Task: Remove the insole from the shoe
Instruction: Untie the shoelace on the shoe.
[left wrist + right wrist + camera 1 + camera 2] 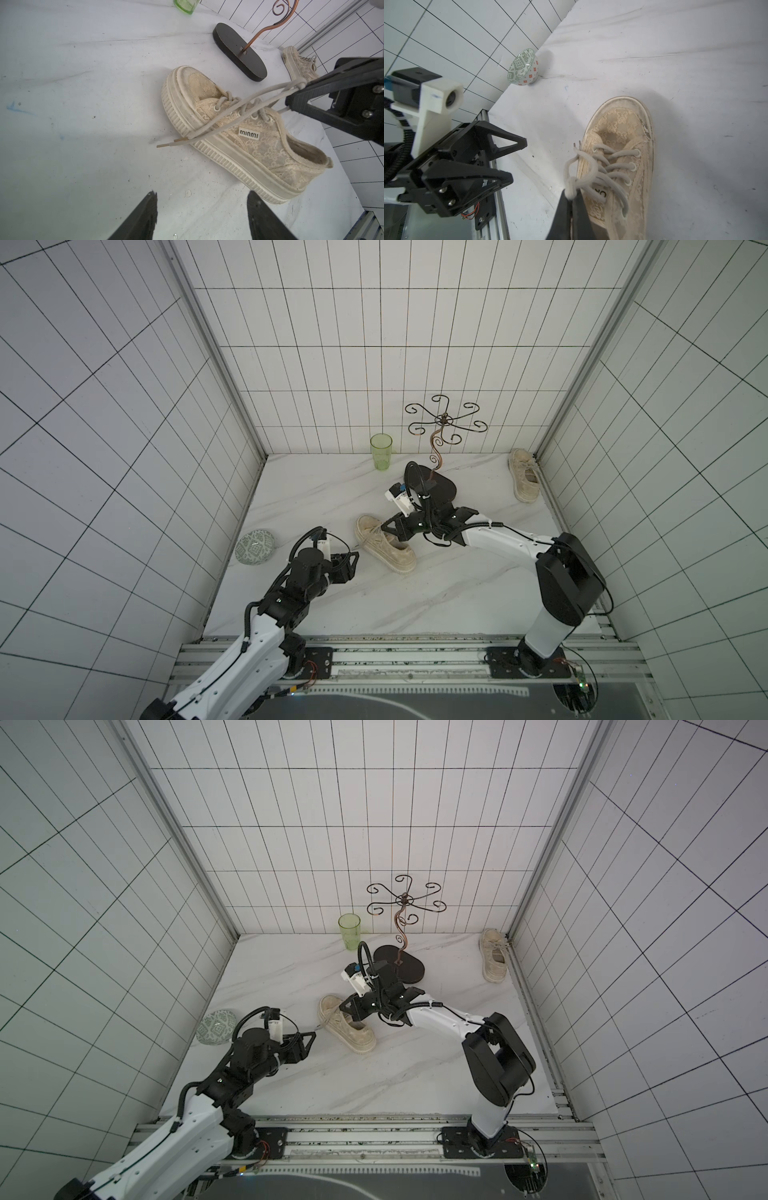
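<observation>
Right wrist: right claw (572, 197) pinching round lace (591, 166) of mesh-knit, ribbed-sole shoe (623, 124); left claw (518, 161) apart

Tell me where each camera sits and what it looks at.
Top views: high above the front, looking down at the table; left arm and right arm show.
Left wrist: on its arm, facing the shoe side-on; open left hand shows.
Right wrist: on its arm, over the toe; right hand pinches the shoelace.
Both wrist views share shoe and shoelace.
</observation>
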Available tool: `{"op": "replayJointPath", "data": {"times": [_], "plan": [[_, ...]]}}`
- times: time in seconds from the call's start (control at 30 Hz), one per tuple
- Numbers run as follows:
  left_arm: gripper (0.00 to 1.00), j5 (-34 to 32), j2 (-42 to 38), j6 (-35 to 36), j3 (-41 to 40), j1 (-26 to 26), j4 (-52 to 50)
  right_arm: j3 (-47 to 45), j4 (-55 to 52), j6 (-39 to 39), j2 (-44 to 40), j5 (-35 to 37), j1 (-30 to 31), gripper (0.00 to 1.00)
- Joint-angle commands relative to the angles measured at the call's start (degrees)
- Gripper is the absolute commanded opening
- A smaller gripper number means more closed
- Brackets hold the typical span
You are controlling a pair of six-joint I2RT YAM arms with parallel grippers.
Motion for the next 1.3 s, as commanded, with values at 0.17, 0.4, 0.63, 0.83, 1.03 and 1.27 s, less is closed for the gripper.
{"op": "replayJointPath", "data": {"times": [0.17,0.4,0.63,0.83,1.03,1.27], "plan": [[0.68,1.6,-0.9,-0.2,-0.4,0.3,0.9,-10.8,11.6,2.5,-2.6,-14.3,-0.4,0.00],[0.68,1.9,-1.7,-0.4,-0.3,0.3,0.4,-21.2,28.9,10.3,-0.5,-15.2,-0.3,0.04],[0.68,1.0,-3.4,-1.2,0.3,0.4,-0.4,-22.2,41.2,15.4,4.0,-16.3,0.6,0.10],[0.68,0.8,-4.1,-0.8,0.6,0.6,-2.0,-20.1,43.1,16.3,7.0,-16.8,0.9,0.25],[0.68,0.3,-5.1,-0.7,0.7,0.7,-2.4,-19.0,45.0,17.4,8.5,-19.0,0.9,0.33],[0.68,0.0,-5.5,-0.1,1.5,1.0,-3.7,-18.5,56.2,24.1,8.1,-24.0,0.9,0.29]]}}
